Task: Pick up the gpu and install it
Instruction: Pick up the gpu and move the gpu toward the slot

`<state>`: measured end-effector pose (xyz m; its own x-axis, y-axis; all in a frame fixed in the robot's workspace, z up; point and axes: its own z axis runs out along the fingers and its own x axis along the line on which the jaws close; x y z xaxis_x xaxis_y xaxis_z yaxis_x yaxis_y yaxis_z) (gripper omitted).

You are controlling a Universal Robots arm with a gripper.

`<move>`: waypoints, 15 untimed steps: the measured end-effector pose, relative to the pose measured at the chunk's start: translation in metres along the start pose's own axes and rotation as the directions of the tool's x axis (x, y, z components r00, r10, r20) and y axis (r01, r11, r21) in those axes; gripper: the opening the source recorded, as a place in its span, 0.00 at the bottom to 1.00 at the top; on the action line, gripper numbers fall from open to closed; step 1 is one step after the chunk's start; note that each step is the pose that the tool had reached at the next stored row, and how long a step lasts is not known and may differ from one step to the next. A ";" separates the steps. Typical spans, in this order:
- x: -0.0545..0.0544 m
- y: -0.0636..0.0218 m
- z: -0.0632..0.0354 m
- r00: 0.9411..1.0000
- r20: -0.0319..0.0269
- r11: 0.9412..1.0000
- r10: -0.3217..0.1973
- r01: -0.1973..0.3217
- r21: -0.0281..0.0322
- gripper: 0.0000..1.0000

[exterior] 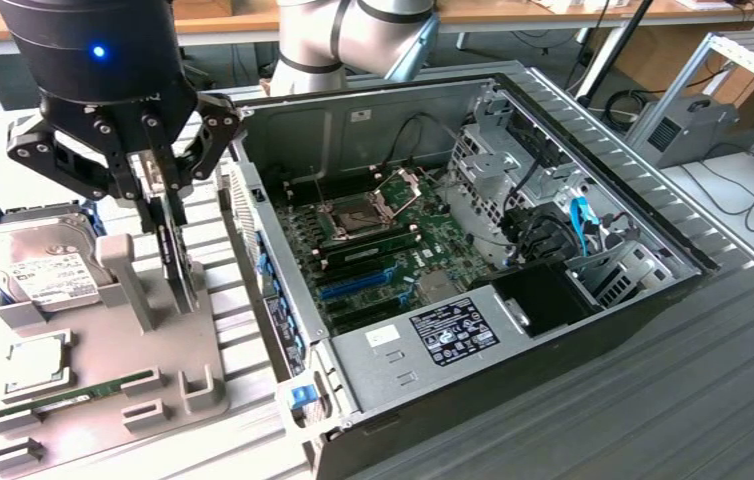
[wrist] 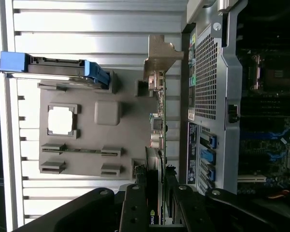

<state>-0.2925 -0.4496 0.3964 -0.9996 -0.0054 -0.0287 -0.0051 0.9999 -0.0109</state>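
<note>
- Black gpu hangs on edge above the grey tray, just beside the case. The gripper has its jaws closed on the card's upper edge, with fingers on either face.
- The bracket end reaches well out from my grip. I judge the long card could pivot between the pads and that end could sag.
- The card's lower edge is clear of the tray's holders.
- The post stands just beside the card and the hard drive lies near. A sideways swing could knock either one.
- The case wall is close. A low carry would catch the bracket on its rim.
- The blue slots lie down on the board, with cables further along inside the case. A tilted card could miss its slot or jam, and pressing on it then could damage the connector.
</note>
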 end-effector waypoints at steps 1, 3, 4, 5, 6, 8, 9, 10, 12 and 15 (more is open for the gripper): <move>0.000 0.0000 -0.0014 1.000 0.000 1.000 -0.001 0.001 0.000 0.26; -0.001 0.0000 -0.0040 1.000 0.000 1.000 -0.002 0.002 0.000 0.26; -0.001 -0.0001 -0.0055 1.000 0.000 1.000 -0.002 0.002 0.000 0.26; -0.001 -0.0001 -0.0068 1.000 0.000 1.000 -0.002 0.002 0.000 0.26; -0.001 -0.0001 -0.0081 1.000 0.000 1.000 -0.002 0.002 0.000 0.26; -0.002 -0.0001 -0.0109 1.000 0.000 1.000 -0.002 0.002 0.000 0.26; -0.002 -0.0002 -0.0123 1.000 0.000 1.000 -0.002 0.002 0.000 0.26; -0.002 -0.0002 -0.0134 1.000 0.000 1.000 -0.002 0.002 0.000 0.26; -0.002 -0.0002 -0.0157 1.000 0.000 1.000 -0.002 0.002 0.000 0.26; -0.003 -0.0002 -0.0168 1.000 0.000 1.000 -0.002 0.002 0.000 0.26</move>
<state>-0.2905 -0.4496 0.4132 -0.9996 -0.0073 -0.0289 -0.0070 0.9999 -0.0107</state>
